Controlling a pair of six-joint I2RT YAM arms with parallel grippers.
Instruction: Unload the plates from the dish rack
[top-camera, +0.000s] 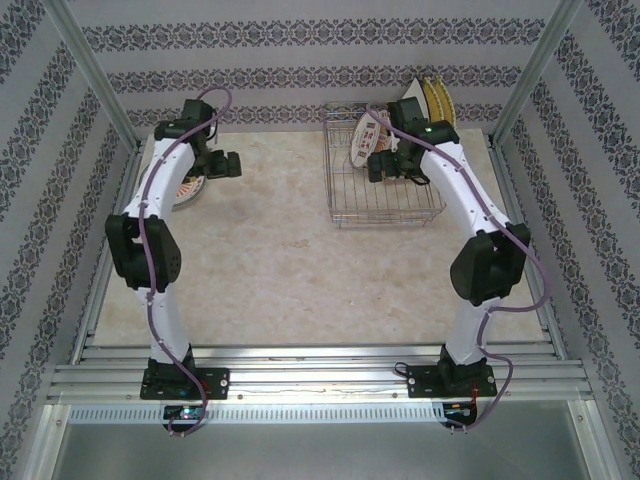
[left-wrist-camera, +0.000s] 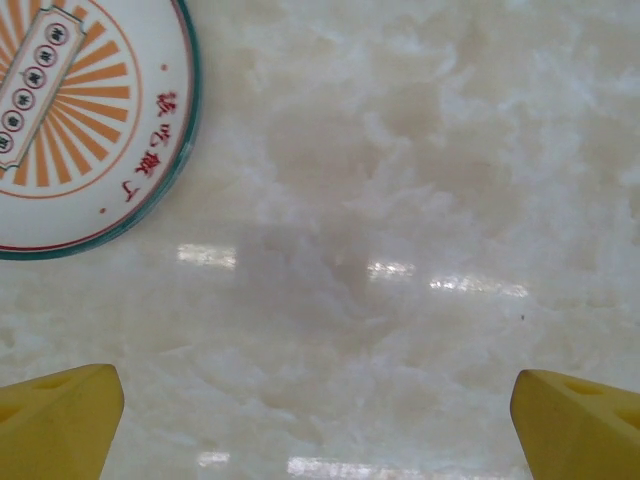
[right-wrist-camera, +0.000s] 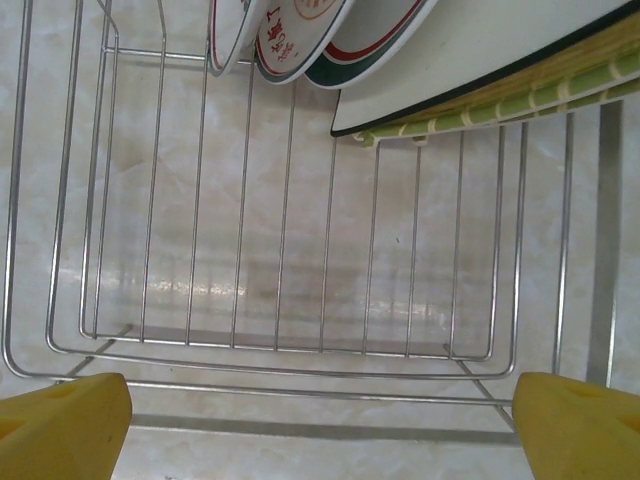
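Light bright, diffuse, from overhead. Top view: rail (top-camera: 320, 385) at the near edge blown out by glare. Ahead of left claw (left-wrist-camera: 320, 425): glare streaks and a faint soft shadow on table (left-wrist-camera: 420, 150). Ahead of right claw (right-wrist-camera: 320, 430): rack (right-wrist-camera: 280, 347) wires sharp, fingertips (right-wrist-camera: 60, 425) slightly soft-edged.

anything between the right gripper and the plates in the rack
Only the rack itself: its near rim wires and an empty stretch of basket lie between the open right gripper and the plates leaning at the far end. Nothing else visible blocks it.
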